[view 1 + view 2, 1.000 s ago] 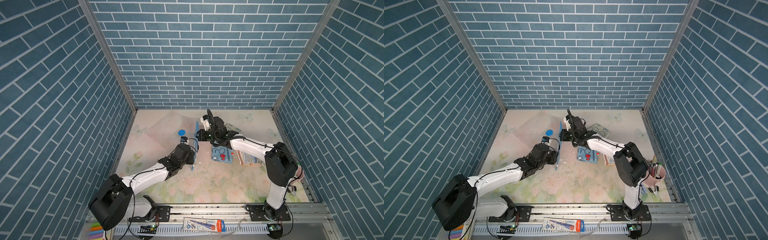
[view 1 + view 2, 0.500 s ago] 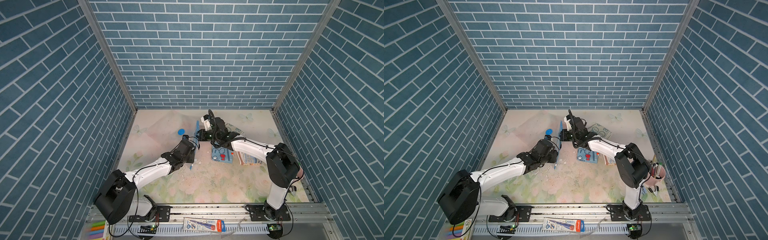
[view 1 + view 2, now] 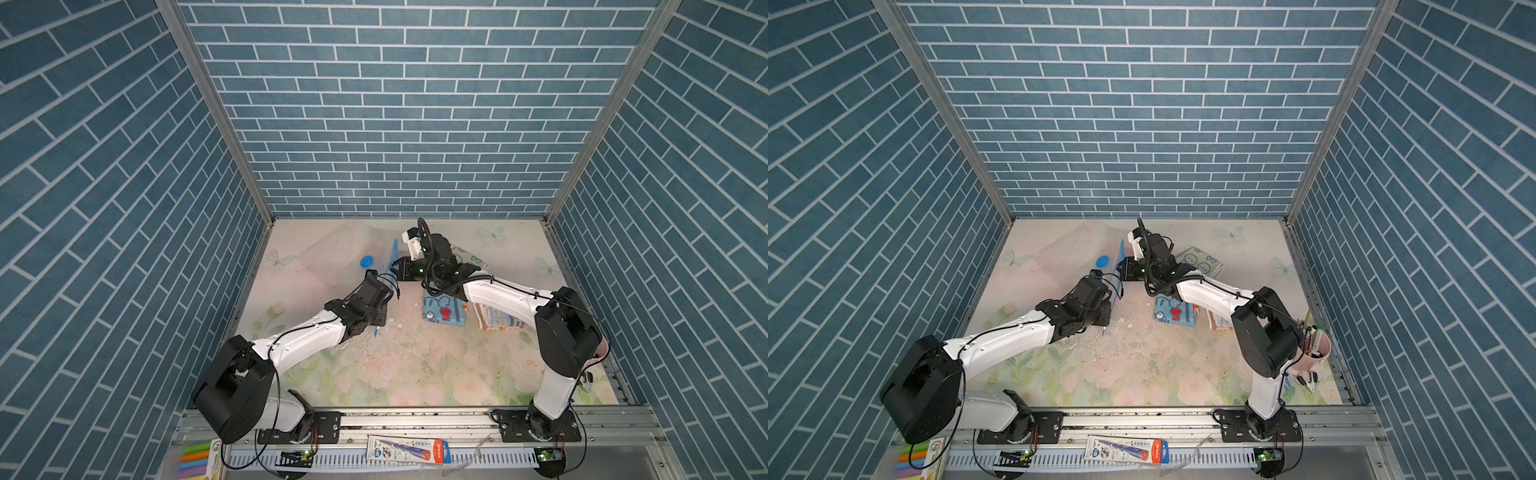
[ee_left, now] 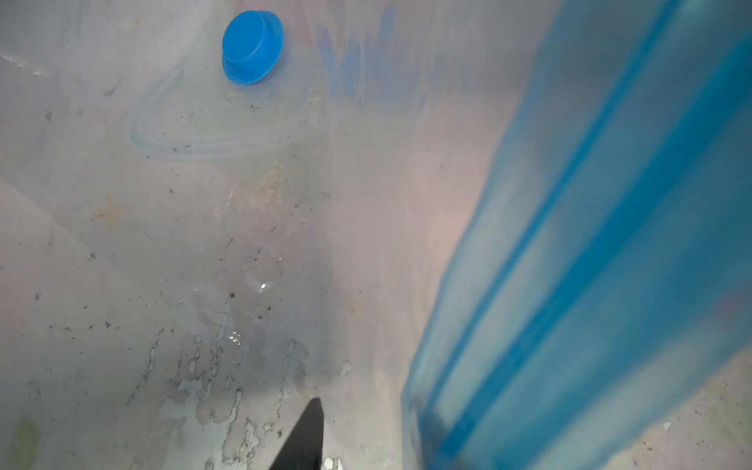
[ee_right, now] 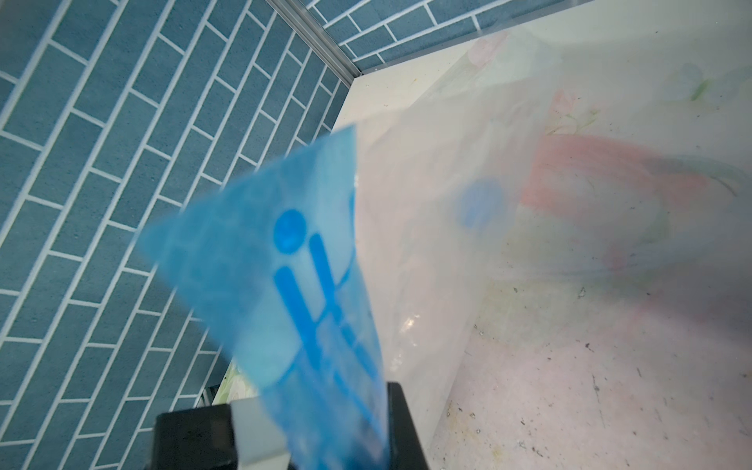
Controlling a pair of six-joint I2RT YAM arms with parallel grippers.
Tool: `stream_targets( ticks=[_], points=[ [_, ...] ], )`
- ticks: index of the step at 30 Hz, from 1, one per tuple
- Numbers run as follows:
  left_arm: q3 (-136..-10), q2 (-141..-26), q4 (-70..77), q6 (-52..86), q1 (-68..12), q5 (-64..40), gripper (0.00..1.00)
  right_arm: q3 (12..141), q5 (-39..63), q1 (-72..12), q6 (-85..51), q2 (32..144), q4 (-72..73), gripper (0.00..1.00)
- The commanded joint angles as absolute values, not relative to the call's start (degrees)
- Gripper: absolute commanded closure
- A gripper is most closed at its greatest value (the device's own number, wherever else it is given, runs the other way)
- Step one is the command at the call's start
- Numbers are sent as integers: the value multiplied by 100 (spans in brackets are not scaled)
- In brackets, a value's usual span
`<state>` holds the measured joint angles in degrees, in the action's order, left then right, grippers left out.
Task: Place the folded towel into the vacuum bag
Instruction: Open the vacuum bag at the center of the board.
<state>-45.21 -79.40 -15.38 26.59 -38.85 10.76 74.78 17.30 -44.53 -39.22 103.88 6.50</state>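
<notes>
1. Front rail, nearest: flat printed pack (image 3: 409,451) with a red end; coloured markers (image 3: 192,456) at the left corner, blurred.
2. Near right corner: pink cup (image 3: 1317,353) holding pens; black clip (image 3: 1307,378) just beside it.
3. Worktop (image 3: 395,374): floral cover, flaked and scuffed at mid-field.
4. Left gripper (image 4: 362,441): jaws stand apart. One dark fingertip (image 4: 304,433) shows bare over the worktop. The other is only a dim shape behind the blue zip strip (image 3: 392,253). Nothing pinched.
5. Three folded towels, all on the worktop outside the bag. Which one the task means cannot be told.
   - Blue folded towel (image 3: 444,312), cartoon print: far edge covered by the right forearm.
   - Striped folded towel (image 3: 496,321): touching the blue one, also partly under that forearm.
   - Pale green folded towel (image 3: 1200,259): farther back, behind the right wrist.
6. Right gripper (image 3: 394,268): clamped on the zip strip, holding it lifted on edge. The raised strip stands between the towels and the bag body.
7. Vacuum bag (image 3: 328,259): hazy, far left of the worktop, blue valve cap (image 3: 366,262) on top.
8. Against a second ago:
   - The left arm has reached slightly farther along the strip.
   - The right gripper has shifted slightly toward the left arm's side, with the same clamp.
   - Towels are unmoved; the valve cap has shifted slightly back and to the right.
</notes>
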Motion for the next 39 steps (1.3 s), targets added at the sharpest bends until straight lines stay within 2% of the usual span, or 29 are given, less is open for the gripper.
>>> stream_targets(
  ticks=[1,10,20,30,39],
  points=[
    [-4600,-7852,-1758,2455,-3832,1165,62,7584,1617,-4465,-4071,10090,737,100],
    [-4473,-7895,-1582,2491,-3690,945,74,7635,1679,-4465,-4105,10185,731,100],
    [-4586,-7712,-1505,2101,-3641,864,100,7762,1639,-4466,-4175,10384,424,100],
    [-4937,-7481,-1556,1403,-3689,1979,100,7971,1505,-4474,-4263,10657,-73,100],
    [-5184,-7577,-1572,989,-4099,2779,100,7954,1356,-4477,-4346,10782,-167,100]
  ],
)
